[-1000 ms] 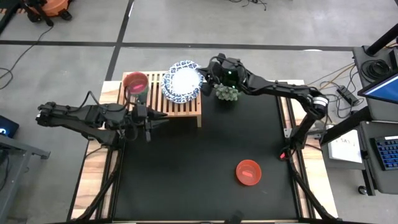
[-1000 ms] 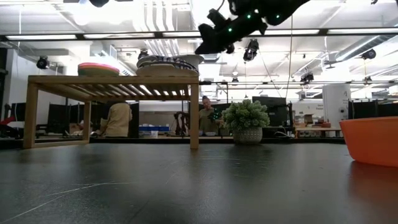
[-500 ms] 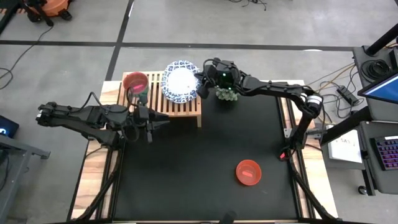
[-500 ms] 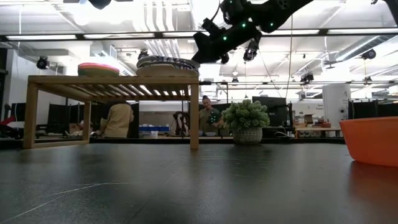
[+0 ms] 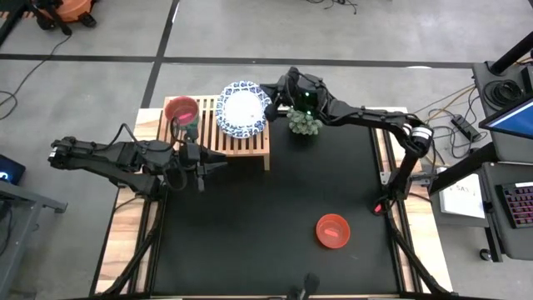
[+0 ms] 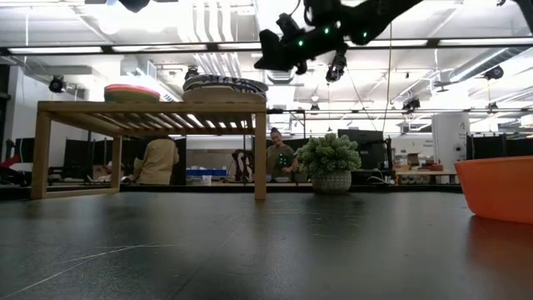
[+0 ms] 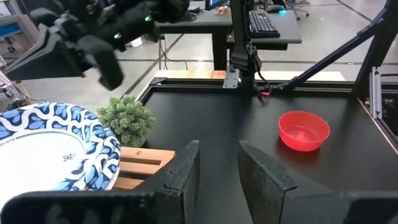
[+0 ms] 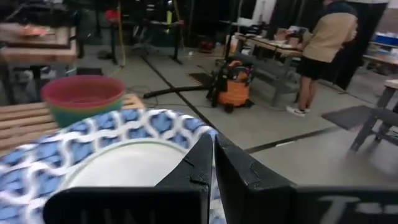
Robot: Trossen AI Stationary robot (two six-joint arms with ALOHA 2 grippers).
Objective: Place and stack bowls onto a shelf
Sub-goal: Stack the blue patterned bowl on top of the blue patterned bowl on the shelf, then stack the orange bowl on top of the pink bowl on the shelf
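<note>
Overhead, tabletop, 2 wrist cams (all see shelf [image 5: 243, 137]).

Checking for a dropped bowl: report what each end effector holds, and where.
Nothing is held. The right end effector is shut and empty above the blue-rimmed bowls' rim; the left end effector is empty beside the shelf.

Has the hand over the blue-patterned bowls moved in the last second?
Yes. The right hand shifted slightly, still over the rim of the bowl stack.

Right claw [image 5: 268, 98] has lifted off the blue-rimmed bowls [image 5: 242, 109]
</note>
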